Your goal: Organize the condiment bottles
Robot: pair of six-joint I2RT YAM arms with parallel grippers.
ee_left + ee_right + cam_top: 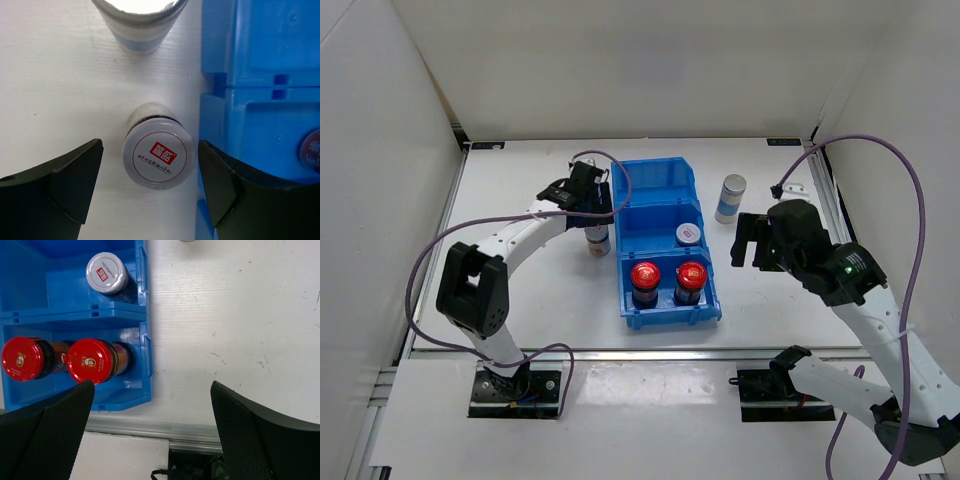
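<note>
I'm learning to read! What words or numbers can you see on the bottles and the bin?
"首盛", as best I can tell: white on a red square on the white lid beside the blue bin.
Dark line under it: too small to read.
Red square on the white lid in the bin: too blurred.
Red caps: tiny pictures, no readable words.

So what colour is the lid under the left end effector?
White lid with red print; left wrist view.

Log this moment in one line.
left claw: open, straddling white-lid bottle beside bin | right claw: open, over table | bin: red-cap bottles, second white-lid bottle | right of bin: grey-cap bottle
</note>
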